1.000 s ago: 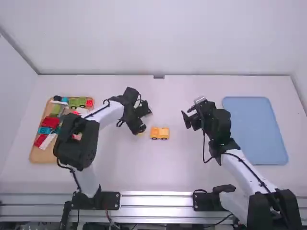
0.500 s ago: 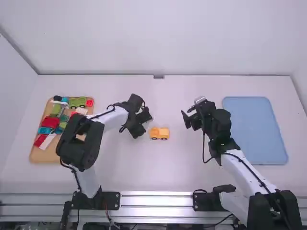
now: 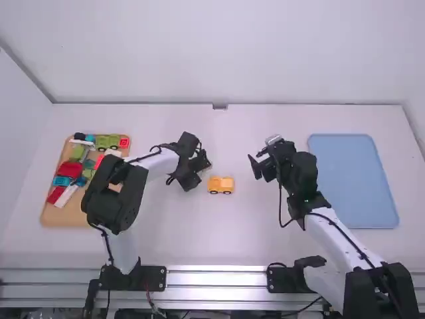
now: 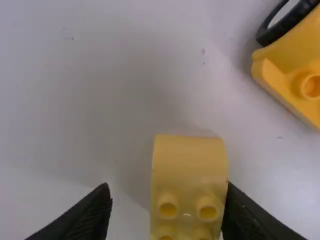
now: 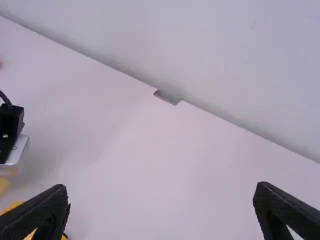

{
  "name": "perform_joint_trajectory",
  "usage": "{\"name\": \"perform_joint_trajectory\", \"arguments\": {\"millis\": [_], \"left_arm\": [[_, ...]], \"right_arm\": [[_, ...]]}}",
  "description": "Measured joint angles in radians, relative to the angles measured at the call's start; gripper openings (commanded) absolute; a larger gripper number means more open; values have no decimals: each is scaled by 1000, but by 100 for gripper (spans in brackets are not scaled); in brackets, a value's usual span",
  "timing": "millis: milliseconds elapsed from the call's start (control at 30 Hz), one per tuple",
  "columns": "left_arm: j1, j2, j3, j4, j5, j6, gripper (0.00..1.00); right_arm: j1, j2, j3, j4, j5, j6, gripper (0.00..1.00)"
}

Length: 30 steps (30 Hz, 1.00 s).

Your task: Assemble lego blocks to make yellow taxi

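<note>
Left gripper (image 3: 200,173) shifted slightly; wide, yellow block (image 4: 189,165) between fingers, toy vehicle (image 3: 221,185) near.

Your white table (image 3: 246,242) carries a tan tray (image 3: 50,216) toward its left side and a flat blue tray (image 3: 352,183) toward its right; well apart from both, the yellow wheeled block (image 3: 220,185) sits upright on the tabletop between them.

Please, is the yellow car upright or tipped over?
Upright: the yellow car sits with its black wheels down on the table.
</note>
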Motion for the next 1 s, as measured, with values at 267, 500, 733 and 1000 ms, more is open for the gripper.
{"name": "perform_joint_trajectory", "arguments": {"millis": [267,500,733,1000], "left_arm": [[-3,0,0,-1,14,0,48],[-3,0,0,-8,15,-8,38],[-3,0,0,-26,15,-35,30],[-3,0,0,-29,14,-185,26]], "right_arm": [[0,0,0,0,0,-2,98],[0,0,0,1,0,-1,98],[0,0,0,1,0,-1,98],[0,0,0,0,0,-1,98]]}}
